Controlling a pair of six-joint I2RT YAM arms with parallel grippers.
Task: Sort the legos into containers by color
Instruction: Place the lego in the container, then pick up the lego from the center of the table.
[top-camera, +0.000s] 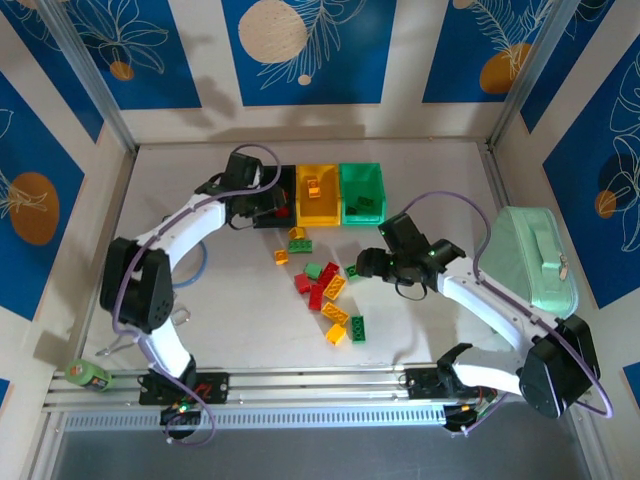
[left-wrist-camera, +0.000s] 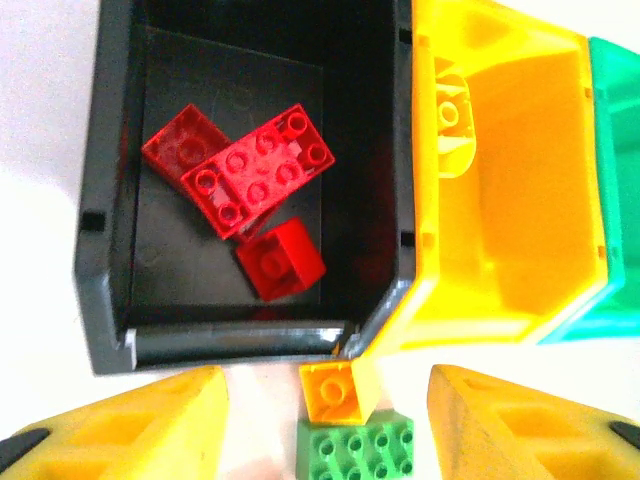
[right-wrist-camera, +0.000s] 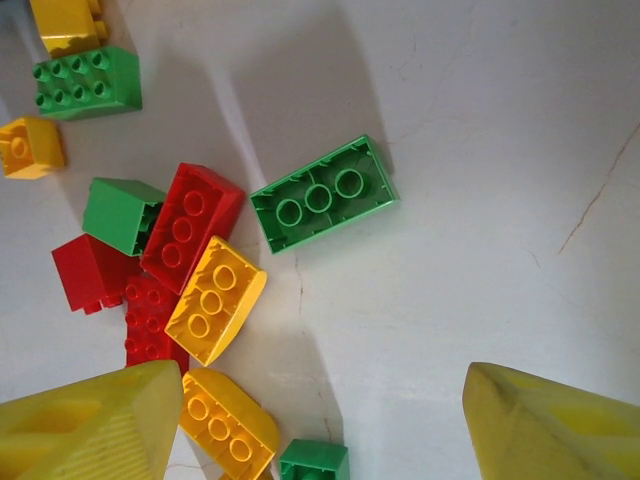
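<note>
We found bare table on the near left and beside the lone green brick, where nothing blocked a reach. The heap of bricks crowded the middle. The three bins walled the far side, the left arm hung over the black bin, and the mint case shut off the right.
</note>
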